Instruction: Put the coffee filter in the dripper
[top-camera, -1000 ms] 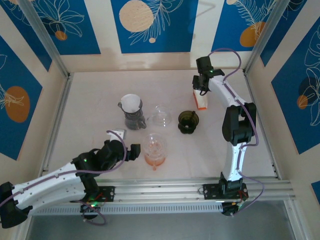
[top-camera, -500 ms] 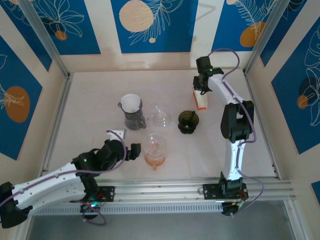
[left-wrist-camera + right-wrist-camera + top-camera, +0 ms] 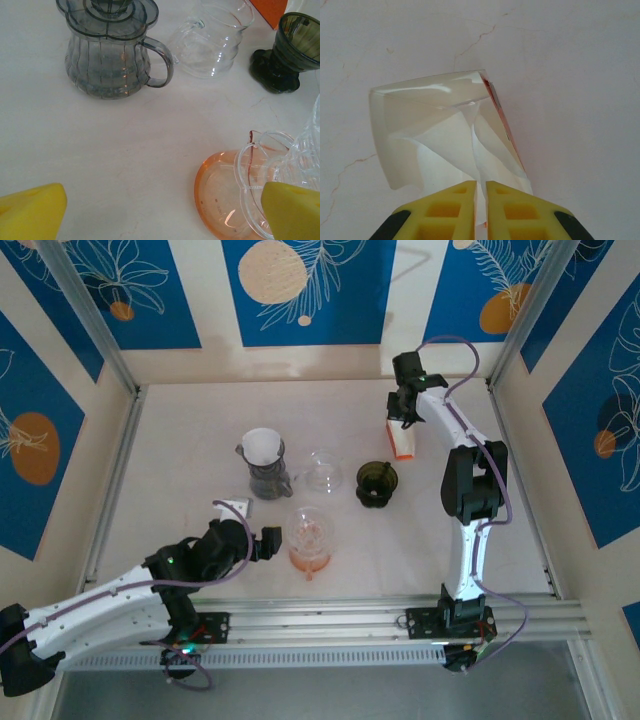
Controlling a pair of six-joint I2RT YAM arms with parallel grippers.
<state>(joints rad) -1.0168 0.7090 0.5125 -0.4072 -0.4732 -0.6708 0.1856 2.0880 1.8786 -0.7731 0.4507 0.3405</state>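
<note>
White coffee filters (image 3: 445,145) sit in a clear packet with an orange edge (image 3: 402,444) at the back right of the table. My right gripper (image 3: 481,184) reaches into the packet's mouth, its yellow fingers almost together with a thin filter sheet not yet pinched between them; from above it (image 3: 402,420) hangs over the packet. A dark green dripper (image 3: 376,482) (image 3: 295,37) stands empty mid-table. A clear dripper on an orange saucer (image 3: 309,535) (image 3: 235,190) sits nearer. My left gripper (image 3: 252,523) (image 3: 162,215) is open beside that saucer, holding nothing.
A grey glass server (image 3: 265,465) (image 3: 107,60) carries a dripper with a white filter in it. A clear glass jug (image 3: 322,472) (image 3: 215,35) lies between it and the green dripper. Side walls and aluminium posts (image 3: 110,490) frame the table.
The right gripper's fingers have closed in on the filter sheet at the packet. The left arm has stayed still.
</note>
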